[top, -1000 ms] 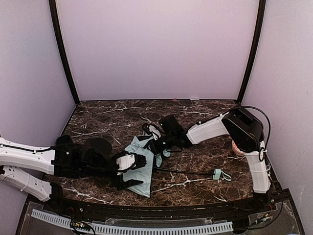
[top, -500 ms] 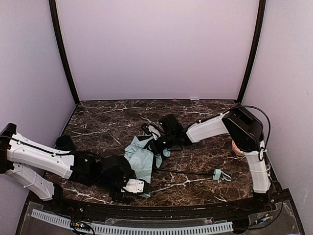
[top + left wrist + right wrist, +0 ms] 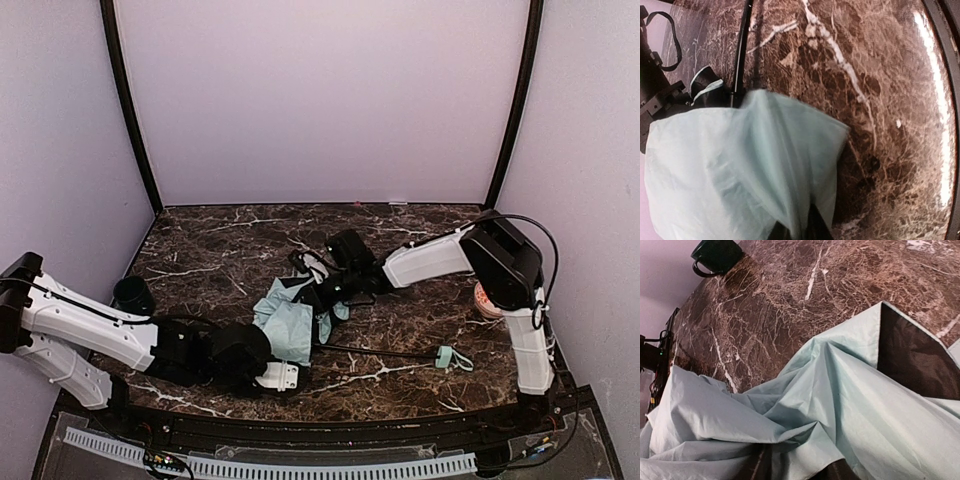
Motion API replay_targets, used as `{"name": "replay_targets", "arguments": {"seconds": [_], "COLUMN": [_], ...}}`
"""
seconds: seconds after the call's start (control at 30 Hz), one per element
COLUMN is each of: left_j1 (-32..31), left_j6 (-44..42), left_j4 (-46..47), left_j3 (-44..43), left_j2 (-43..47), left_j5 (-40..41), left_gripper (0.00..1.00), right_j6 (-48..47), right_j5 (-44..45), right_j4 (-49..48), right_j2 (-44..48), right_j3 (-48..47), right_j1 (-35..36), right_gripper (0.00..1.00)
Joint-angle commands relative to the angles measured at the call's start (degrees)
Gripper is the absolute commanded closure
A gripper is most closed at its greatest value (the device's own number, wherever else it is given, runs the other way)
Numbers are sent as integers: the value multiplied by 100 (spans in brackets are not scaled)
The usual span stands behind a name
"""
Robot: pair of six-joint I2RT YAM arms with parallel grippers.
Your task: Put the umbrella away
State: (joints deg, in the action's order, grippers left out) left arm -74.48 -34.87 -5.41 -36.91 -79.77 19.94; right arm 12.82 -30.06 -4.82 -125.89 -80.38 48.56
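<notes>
One container shows, a dark mug (image 3: 132,295) standing at the left of the table (image 3: 220,250), well apart from everything else; its inside cannot be made out. The table is dark brown marble with white veins, closed in by pale lilac walls (image 3: 320,100) with black posts in the back corners.

The umbrella (image 3: 290,325) lies in the middle of the table, its mint fabric crumpled with some black lining showing. Its shaft (image 3: 380,352) runs out to the right, ending in the handle (image 3: 450,357).

The left gripper (image 3: 285,376) sits low at the near edge of the fabric. In the left wrist view the cloth narrows down between its dark fingers, which are pinched on it. The right gripper (image 3: 322,295) is at the far end of the umbrella; cloth fills its wrist view, and I cannot tell how its fingers stand.

A second ago the left gripper lay spread wide over the near half of the fabric, whose corner reached closer to the front edge. That corner is now drawn back. The right arm, shaft and handle have barely shifted.
</notes>
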Motion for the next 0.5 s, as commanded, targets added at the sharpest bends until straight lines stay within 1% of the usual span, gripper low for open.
{"name": "replay_targets", "arguments": {"seconds": [0.0, 0.07, 0.17, 0.27, 0.33, 0.4, 0.43, 0.47], "left_j1": [-40, -49, -47, -58, -58, -56, -58, -58], "left_j6": [145, 287, 522, 583, 412, 203, 126, 71], "left_j4": [107, 188, 555, 1211, 1761, 1974, 1983, 1919], "left_j3": [17, 74, 161, 282, 363, 289, 221, 152], "left_j2": [308, 373, 352, 174, -57, -381, -558, -709], "left_j5": [-523, -806, -1413, -1924, -1992, -1936, -1843, -1745], "left_gripper": [96, 100, 100, 100, 100, 100, 100, 100], "right_j6": [-87, -43, 18, -25, -49, -68, -111, -174], "right_j5": [48, 160, 658, 1051, 1166, 1058, 966, 840], "right_j4": [692, 717, 883, 1095, 1199, 1291, 1366, 1488], "right_j2": [894, 1356, 1978, 2298, 2400, 2410, 2404, 2402], "right_j3": [-196, -152, 71, 378, 509, 577, 584, 589], "right_j1": [-138, -255, -458, -555, -566, -567, -563, -564], "right_gripper": [59, 52, 44, 43, 42, 38, 32, 29]}}
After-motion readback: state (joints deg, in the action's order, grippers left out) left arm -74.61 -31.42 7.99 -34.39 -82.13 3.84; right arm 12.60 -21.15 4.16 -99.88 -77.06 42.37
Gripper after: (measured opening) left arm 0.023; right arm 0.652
